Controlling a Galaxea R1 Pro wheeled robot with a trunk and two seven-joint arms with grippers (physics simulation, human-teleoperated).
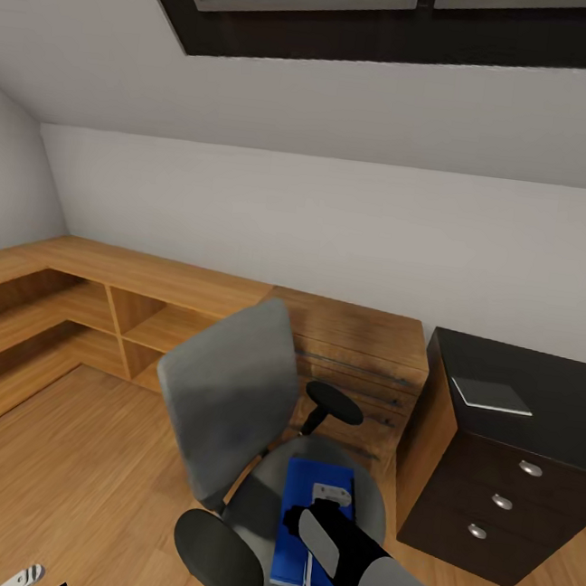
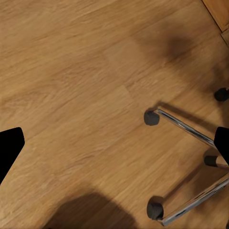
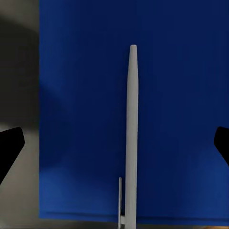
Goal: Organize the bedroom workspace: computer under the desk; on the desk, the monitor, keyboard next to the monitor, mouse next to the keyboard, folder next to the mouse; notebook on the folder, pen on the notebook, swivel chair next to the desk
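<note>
The grey swivel chair (image 1: 227, 395) stands on the wood floor, left of the black-topped desk (image 1: 554, 396). The blue folder (image 1: 298, 530) (image 3: 86, 95) lies flat on its seat, with the white pen (image 1: 309, 575) (image 3: 131, 133) resting on top. My right gripper (image 1: 323, 508) (image 3: 114, 143) hangs open just above them, a finger on either side of the pen. The thin grey notebook (image 1: 491, 396) lies on the desk top. My left gripper (image 2: 114, 148) is open over the floor beside the chair's silver wheeled base (image 2: 183, 126). The monitor, keyboard, mouse and computer are out of view.
The desk has dark drawers with round silver knobs (image 1: 501, 502). A light wood cabinet (image 1: 350, 354) stands behind the chair, and low open shelving (image 1: 73, 304) runs along the left wall. Bare floor (image 1: 53, 484) lies left of the chair. A sloped wall with a skylight is overhead.
</note>
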